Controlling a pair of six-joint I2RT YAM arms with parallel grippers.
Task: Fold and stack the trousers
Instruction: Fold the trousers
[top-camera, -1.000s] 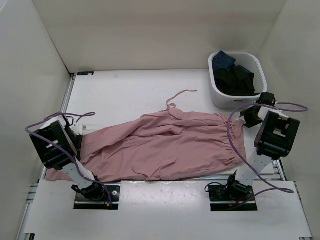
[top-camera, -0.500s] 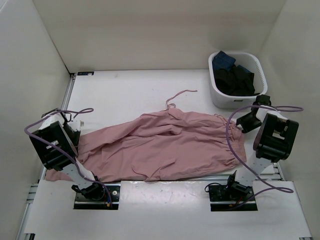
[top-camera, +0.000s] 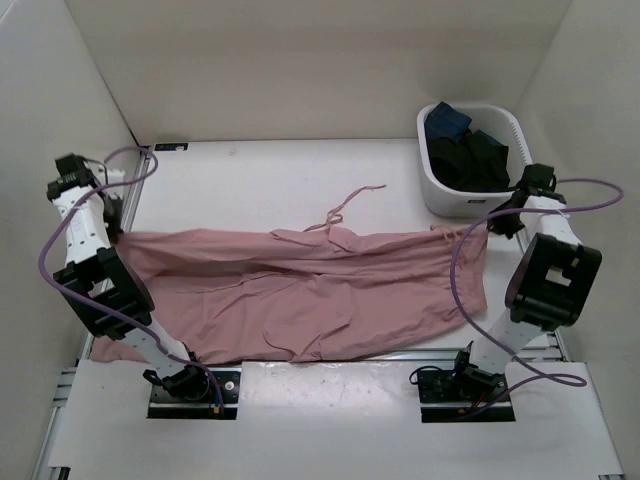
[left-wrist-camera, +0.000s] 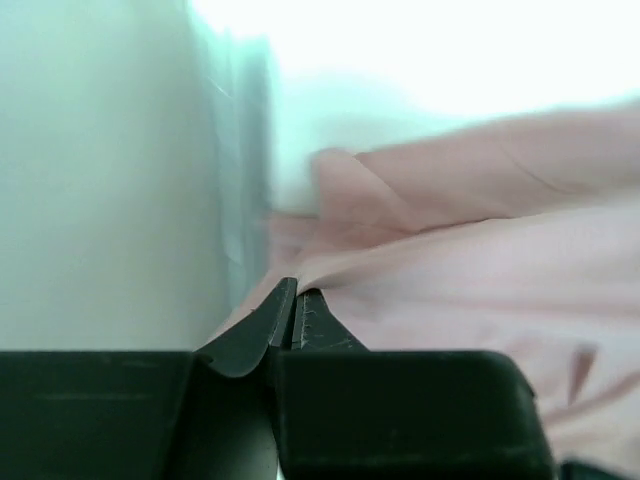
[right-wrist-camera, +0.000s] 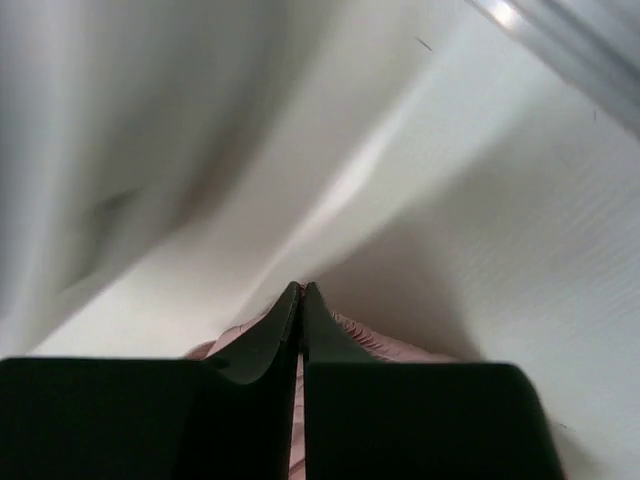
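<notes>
Crosswise, trousers taut between table edges

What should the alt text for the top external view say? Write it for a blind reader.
Dusty-pink trousers stretch sideways across a white table, the left hand pinching one end and the right hand the other. A white basket of dark clothes sits far right.

The trousers are dusty pink, the basket white, the cables purple.
</notes>
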